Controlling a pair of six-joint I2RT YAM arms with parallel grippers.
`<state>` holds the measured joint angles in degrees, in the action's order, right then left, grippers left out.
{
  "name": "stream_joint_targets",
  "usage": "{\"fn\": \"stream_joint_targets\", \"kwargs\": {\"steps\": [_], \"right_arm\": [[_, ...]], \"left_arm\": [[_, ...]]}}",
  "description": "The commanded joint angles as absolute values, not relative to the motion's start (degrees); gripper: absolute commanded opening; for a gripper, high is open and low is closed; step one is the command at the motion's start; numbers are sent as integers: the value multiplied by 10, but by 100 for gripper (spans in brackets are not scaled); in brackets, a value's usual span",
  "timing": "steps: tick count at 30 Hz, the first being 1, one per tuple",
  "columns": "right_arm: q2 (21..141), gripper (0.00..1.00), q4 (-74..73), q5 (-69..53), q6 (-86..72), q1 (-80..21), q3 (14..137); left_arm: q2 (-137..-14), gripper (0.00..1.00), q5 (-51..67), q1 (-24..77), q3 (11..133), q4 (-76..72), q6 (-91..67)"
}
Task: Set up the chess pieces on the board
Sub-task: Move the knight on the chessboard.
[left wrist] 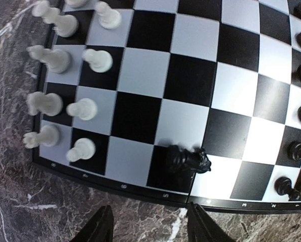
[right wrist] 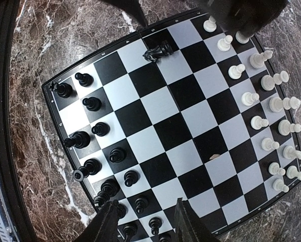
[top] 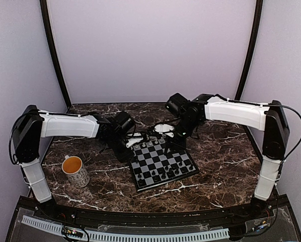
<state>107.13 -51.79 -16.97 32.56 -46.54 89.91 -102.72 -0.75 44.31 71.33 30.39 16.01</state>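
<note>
Here I see a black piece (left wrist: pixel 188 160) lying toppled near the board (left wrist: pixel 105 180) rim. My left fingers (left wrist: pixel 97 229) and right fingers (right wrist: pixel 107 224) stand apart, holding nothing.

The board (left wrist: pixel 191 75) runs off the left wrist view's top and right.

My desk (top: pixel 221 151) looks like polished dark marble, white-veined; the board (left wrist: pixel 140 70) is smooth and glossy, the chess pieces (left wrist: pixel 97 59) shiny plastic, the mug (top: pixel 76 171) glazed ceramic.
</note>
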Motion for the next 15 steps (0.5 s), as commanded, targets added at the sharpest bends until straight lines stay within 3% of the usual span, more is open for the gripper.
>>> {"fn": "stream_joint_targets", "kwargs": {"steps": [1,15], "right_arm": [[1057,40,-500,-183,327,-461,890],[1052,40,-493,-188,325,-454,878]], "left_arm": [[-1069,53,-75,463,732,324,201],[-1113,54,-45,473,754,297,208]]}}
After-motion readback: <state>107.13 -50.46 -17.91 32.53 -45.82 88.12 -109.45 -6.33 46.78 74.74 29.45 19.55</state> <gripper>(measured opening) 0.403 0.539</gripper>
